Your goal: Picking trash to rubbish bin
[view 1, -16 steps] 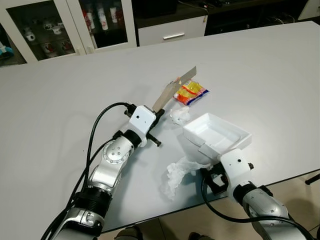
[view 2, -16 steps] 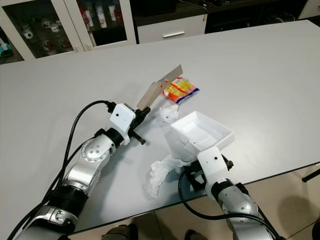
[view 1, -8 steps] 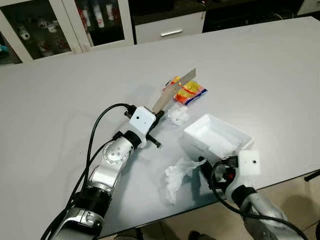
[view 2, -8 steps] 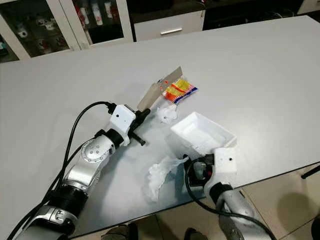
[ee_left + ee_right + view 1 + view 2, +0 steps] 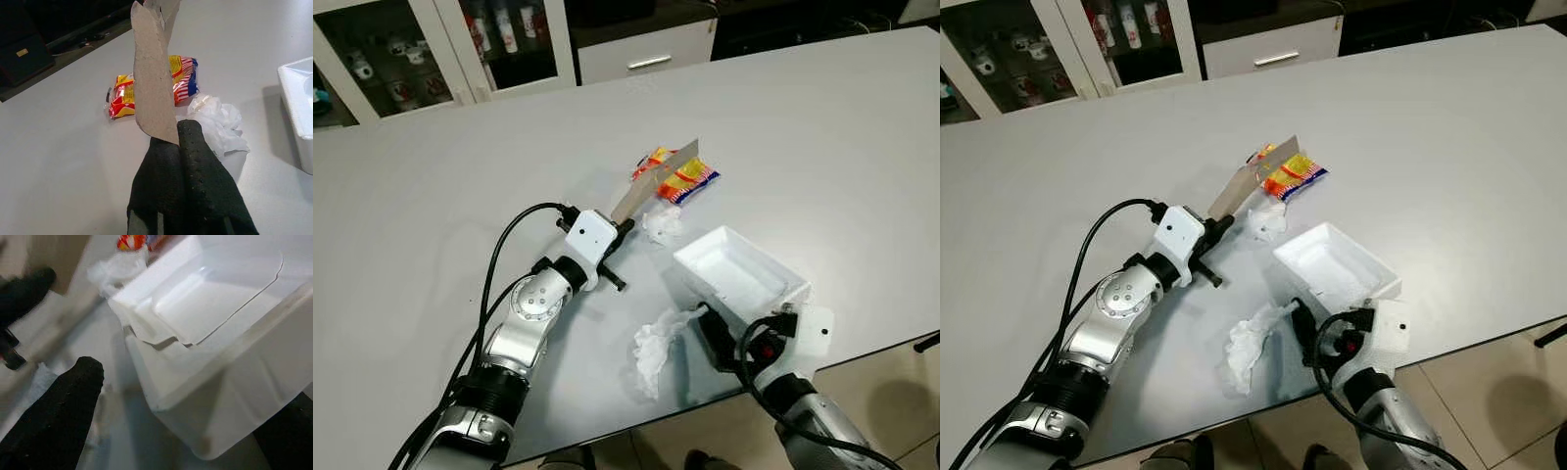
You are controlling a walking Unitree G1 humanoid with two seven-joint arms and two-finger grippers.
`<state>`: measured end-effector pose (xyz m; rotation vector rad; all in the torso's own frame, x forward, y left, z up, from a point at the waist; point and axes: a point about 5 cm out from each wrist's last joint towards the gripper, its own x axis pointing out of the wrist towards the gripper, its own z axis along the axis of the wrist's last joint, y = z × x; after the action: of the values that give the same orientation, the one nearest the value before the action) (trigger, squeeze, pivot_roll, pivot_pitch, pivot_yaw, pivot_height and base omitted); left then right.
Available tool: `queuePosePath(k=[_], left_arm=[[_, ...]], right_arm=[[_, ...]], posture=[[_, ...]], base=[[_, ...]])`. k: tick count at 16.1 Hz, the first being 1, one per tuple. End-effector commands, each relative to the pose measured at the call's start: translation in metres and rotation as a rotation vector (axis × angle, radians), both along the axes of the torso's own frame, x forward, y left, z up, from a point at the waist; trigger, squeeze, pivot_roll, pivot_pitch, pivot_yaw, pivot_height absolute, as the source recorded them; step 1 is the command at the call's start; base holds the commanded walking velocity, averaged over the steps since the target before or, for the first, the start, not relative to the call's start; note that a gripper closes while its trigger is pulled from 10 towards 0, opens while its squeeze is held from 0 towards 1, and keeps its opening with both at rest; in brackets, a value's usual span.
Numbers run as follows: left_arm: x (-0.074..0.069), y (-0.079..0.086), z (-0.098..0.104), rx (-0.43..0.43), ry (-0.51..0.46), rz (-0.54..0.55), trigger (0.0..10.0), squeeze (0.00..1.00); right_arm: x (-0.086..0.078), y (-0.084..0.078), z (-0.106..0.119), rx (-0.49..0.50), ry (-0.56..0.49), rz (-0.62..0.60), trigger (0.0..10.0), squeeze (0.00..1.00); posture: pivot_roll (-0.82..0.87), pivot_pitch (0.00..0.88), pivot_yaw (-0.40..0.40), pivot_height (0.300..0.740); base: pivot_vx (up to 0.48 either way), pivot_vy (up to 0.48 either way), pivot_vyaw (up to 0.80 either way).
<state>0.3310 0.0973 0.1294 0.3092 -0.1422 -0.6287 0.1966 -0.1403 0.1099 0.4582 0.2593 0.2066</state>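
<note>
My left gripper (image 5: 623, 228) is shut on a torn brown cardboard strip (image 5: 656, 180) that sticks up over the grey table (image 5: 822, 127). Beyond the strip lie a red and yellow snack packet (image 5: 121, 93) and a crumpled white tissue (image 5: 220, 122). A white foam tray (image 5: 741, 274) sits near the table's front edge. My right gripper (image 5: 190, 387) is open, one black finger on each side of the tray's near corner; the left finger (image 5: 63, 416) is apart from the tray. A crumpled clear wrapper (image 5: 654, 350) lies just left of that gripper.
Glass-door cabinets (image 5: 411, 49) and a white drawer unit (image 5: 646, 49) stand behind the table. The table's front edge (image 5: 607, 431) runs close below the wrapper and tray, with floor beyond it.
My right wrist has swung to the right, turning on its side, and the foam tray now sits lower and flatter. The left gripper keeps the cardboard strip in place.
</note>
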Motion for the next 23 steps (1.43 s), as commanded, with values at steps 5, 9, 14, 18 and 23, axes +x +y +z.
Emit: queuePosePath(k=[5,9,14,18,23], left_arm=[[0.0,0.001,0.002,0.029,-0.007,-0.034,0.0,0.0],[-0.001,0.004,0.002,0.037,-0.005,-0.04,0.0,0.0],[-0.002,0.003,0.001,0.042,0.001,-0.048,0.0,0.0],[-0.003,0.003,0.001,0.04,0.005,-0.049,0.0,0.0],[-0.003,0.002,0.0,0.038,0.01,-0.051,0.0,0.0]], right_arm=[[0.009,0.0,-0.01,0.443,-0.037,-0.202,10.0,0.0],[0.017,-0.008,-0.018,0.524,-0.031,-0.275,10.0,0.0],[0.03,-0.011,-0.027,0.57,-0.013,-0.309,0.0,0.0],[0.031,-0.013,-0.03,0.563,0.003,-0.315,0.0,0.0],[0.031,-0.018,-0.033,0.522,0.03,-0.318,0.0,0.0]], posture=[[0.13,0.156,0.097,0.74],[0.14,0.163,0.103,0.74],[0.14,0.163,0.103,0.74],[0.15,0.164,0.1,0.74],[0.14,0.164,0.095,0.74]], base=[[0.0,0.0,0.0],[0.0,0.0,0.0],[0.0,0.0,0.0],[0.0,0.0,0.0],[0.0,0.0,0.0]])
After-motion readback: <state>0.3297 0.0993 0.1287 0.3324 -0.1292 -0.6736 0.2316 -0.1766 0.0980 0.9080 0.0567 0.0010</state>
